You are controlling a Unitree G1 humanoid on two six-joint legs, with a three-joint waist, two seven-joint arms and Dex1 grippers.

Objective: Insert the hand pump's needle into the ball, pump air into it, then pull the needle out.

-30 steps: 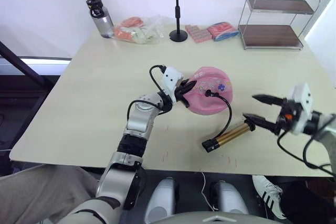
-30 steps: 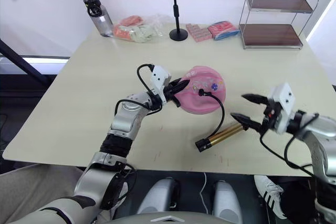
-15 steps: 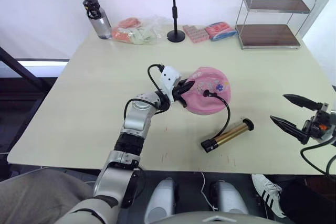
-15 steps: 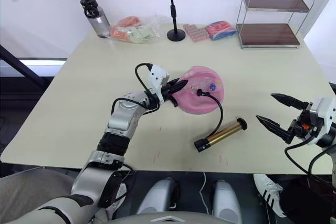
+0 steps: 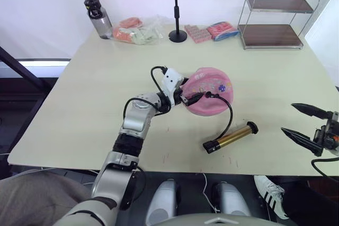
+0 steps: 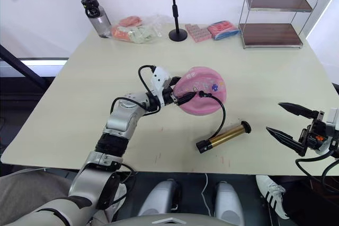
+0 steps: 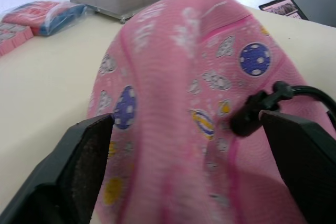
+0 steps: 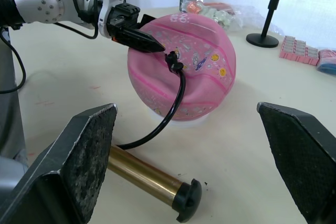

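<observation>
I am seeing the ball (image 5: 211,91) sitting mid-table with the hand pump (image 5: 231,137) lying just in front of it, its hose (image 5: 229,116) plugging into the ball's top. My left gripper (image 5: 189,99) is spreading wide against the ball without clamping. My right gripper (image 5: 300,121) is hanging open and empty, well apart over the table's right side.

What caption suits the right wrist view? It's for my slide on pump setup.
Left gripper reaches the hose end on the dented pink ball, while the hand pump lies on the table.
</observation>
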